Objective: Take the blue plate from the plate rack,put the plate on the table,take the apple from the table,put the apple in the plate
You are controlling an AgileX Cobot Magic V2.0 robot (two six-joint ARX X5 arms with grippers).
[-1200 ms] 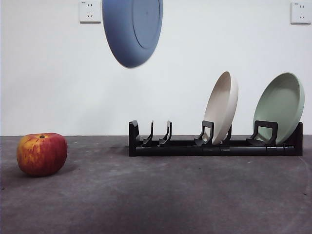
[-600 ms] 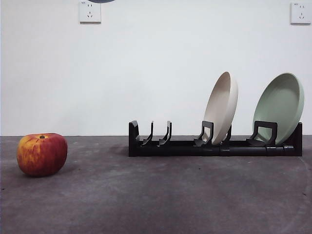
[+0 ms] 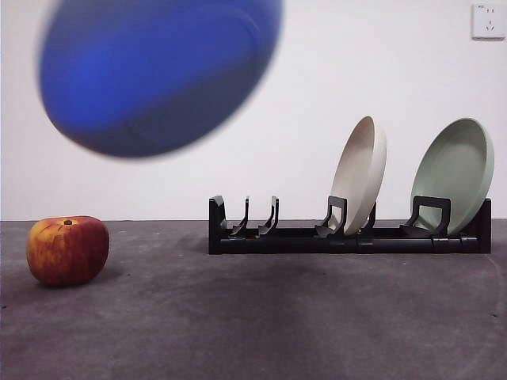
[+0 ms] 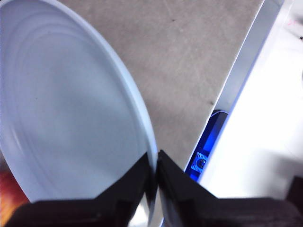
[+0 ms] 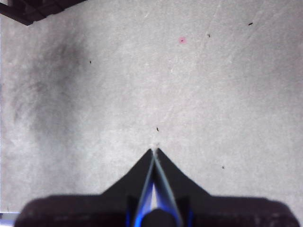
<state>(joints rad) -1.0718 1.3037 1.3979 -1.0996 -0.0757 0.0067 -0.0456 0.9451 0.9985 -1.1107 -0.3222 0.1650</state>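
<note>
The blue plate point(image 3: 158, 75) hangs blurred high at the upper left of the front view, well above the table point(image 3: 253, 317). My left gripper point(image 4: 155, 163) is shut on its rim, and the plate point(image 4: 66, 118) fills much of the left wrist view. The apple point(image 3: 67, 250) rests on the table at the left, below the plate; a red sliver of it point(image 4: 8, 196) shows in the left wrist view. The plate rack point(image 3: 348, 233) stands at the right. My right gripper point(image 5: 154, 152) is shut and empty above bare table.
The rack holds a beige plate point(image 3: 360, 174) and a pale green plate point(image 3: 455, 170); its left slots stand empty. A rack corner point(image 5: 33, 8) shows in the right wrist view. The table's edge point(image 4: 236, 85) runs close by in the left wrist view.
The blue plate rose out of the top of the front view, then came back nearer, larger and blurred, at the upper left. Apple and rack have not moved.
</note>
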